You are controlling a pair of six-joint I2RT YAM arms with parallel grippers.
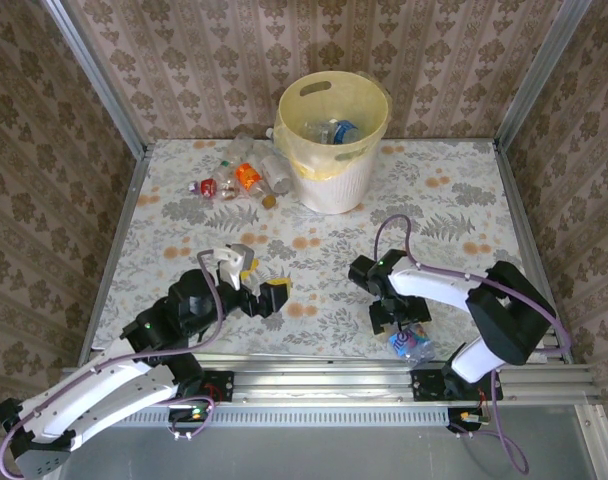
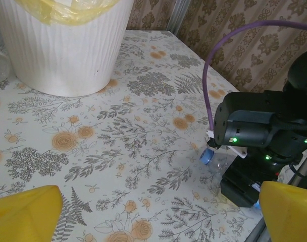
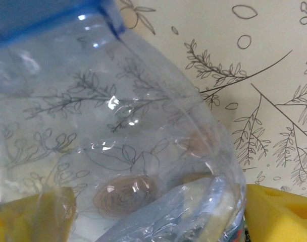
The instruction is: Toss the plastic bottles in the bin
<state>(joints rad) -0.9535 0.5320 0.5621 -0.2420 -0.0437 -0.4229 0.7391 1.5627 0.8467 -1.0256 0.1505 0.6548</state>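
Floral table (image 1: 454,210): bottles (image 1: 246,178), bin (image 1: 336,185) (upright)

Left end effector (image 1: 262,280) hovers wide open, angled forward; right end effector (image 1: 404,335) points steeply downward, low.

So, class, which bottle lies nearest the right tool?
The clear blue-capped bottle at the near edge, directly under the right tool. The other bottles lie far off beside the bin or inside it.
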